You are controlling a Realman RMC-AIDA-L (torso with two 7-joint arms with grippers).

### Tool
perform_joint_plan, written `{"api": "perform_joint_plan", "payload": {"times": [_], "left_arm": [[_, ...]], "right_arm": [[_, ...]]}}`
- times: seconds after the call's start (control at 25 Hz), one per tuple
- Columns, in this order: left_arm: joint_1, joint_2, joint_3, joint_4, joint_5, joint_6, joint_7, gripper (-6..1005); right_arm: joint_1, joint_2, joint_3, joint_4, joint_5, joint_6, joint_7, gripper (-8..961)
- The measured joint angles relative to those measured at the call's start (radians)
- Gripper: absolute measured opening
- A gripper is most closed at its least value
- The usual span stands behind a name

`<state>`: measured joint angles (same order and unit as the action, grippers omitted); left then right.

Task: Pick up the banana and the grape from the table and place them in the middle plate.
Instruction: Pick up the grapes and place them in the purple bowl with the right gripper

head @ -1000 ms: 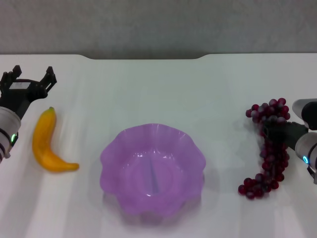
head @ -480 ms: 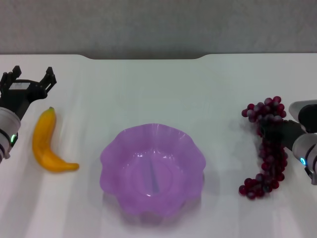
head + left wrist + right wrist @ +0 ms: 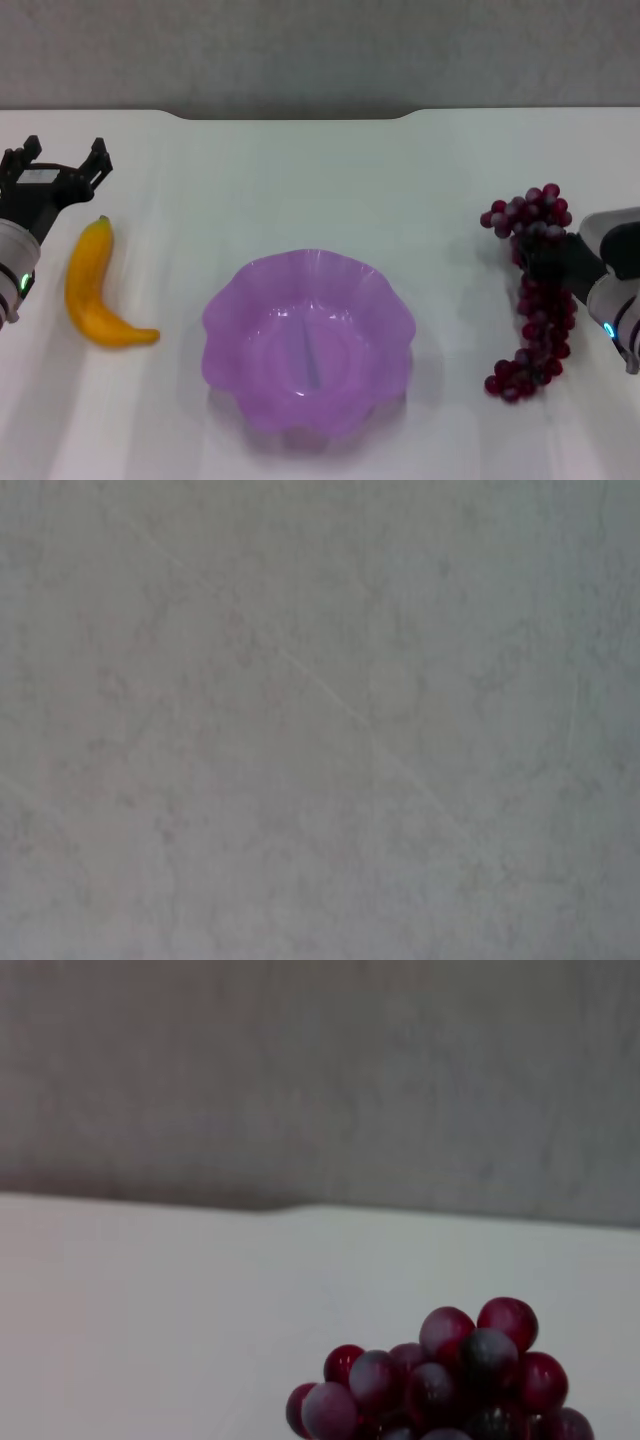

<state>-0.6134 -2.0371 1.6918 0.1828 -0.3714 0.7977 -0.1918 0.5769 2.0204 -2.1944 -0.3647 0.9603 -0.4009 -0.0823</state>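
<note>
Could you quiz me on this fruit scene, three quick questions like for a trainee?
1. True or false: the banana lies inside the middle plate.
2. Which fruit does the right gripper have its jaws on? A) banana B) the grape C) neither
3. Fill in: the left gripper sits just beyond the banana's far end, its jaws ____.

Key: 1 false, it lies on the table on the robot's left of the plate; 2 B; 3 open.
</note>
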Motion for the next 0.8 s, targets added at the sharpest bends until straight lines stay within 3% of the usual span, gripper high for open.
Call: {"api": "perform_joint_plan", "payload": {"times": [0.8], "left_arm": [[0.011, 0.001, 0.0, -0.002, 0.0, -0.002, 0.0, 877]], "right_arm": [[-0.072, 0.0, -0.215, -0.053, 0.0, -0.374, 0.009, 420]]}}
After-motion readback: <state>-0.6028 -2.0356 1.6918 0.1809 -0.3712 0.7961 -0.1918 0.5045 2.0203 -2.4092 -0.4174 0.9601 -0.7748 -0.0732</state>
